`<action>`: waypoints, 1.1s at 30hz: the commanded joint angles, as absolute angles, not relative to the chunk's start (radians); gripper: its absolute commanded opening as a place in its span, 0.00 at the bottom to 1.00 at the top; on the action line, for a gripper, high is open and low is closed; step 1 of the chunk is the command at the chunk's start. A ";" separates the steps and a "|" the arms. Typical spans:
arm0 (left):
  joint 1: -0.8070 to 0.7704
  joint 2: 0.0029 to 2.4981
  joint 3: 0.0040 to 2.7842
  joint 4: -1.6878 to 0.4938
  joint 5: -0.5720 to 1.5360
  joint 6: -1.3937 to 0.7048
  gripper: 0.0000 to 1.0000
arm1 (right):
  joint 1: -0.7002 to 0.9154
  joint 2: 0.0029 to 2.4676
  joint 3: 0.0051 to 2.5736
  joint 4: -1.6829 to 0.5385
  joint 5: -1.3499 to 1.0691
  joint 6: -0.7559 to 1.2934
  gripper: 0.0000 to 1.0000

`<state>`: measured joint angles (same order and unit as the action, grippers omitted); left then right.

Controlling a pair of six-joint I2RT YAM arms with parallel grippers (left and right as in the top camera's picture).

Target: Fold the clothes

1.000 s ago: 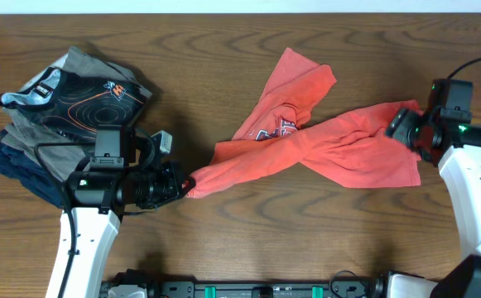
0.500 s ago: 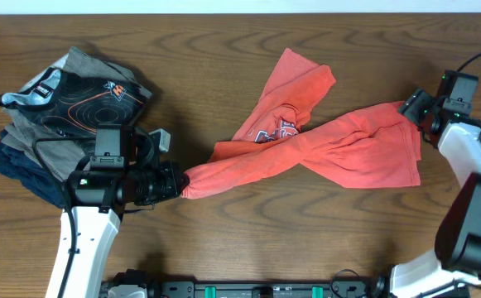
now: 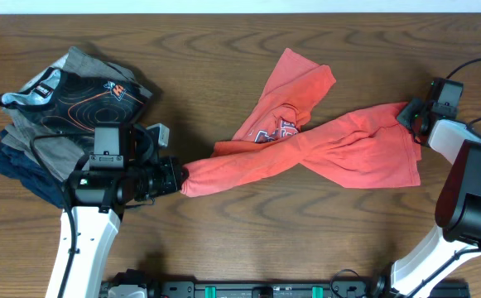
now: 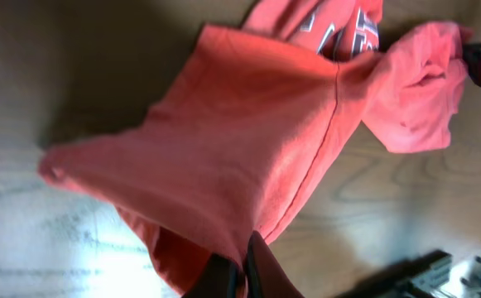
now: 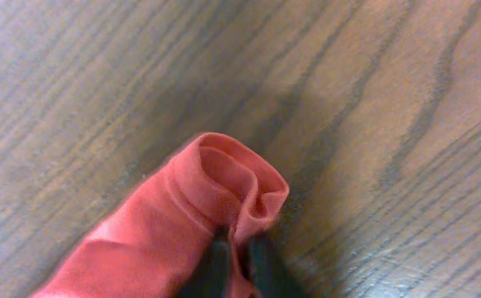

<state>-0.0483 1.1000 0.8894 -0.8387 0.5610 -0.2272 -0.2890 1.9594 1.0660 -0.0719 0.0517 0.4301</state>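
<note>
Both ends of coral T-shirt [image 3: 306, 149] pinched, left claw [image 3: 181, 177] clamped on one, right claw [image 3: 406, 114] on other

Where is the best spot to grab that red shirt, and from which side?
At its two far ends, one from each side. The red shirt lies twisted into a long band across the table. The left hand and right hand pinch those bunched tips now, which likely lets them pull it out flat.
</note>
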 commanded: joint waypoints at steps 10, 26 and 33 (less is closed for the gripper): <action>-0.043 1.159 0.905 0.027 0.249 -0.343 0.06 | -0.292 1.762 1.506 -0.197 -0.170 0.380 0.01; -0.074 1.205 1.076 -0.806 0.662 -0.331 0.06 | -0.301 1.599 1.661 -1.362 0.326 0.148 0.03; -0.154 1.240 0.997 -1.106 0.603 -0.214 0.06 | -0.370 1.599 1.392 -1.329 0.542 0.388 0.60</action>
<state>-0.1364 1.2285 1.0203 -1.0599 0.6277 -0.2913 -0.3321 1.6081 1.4487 -1.3495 0.3912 0.2703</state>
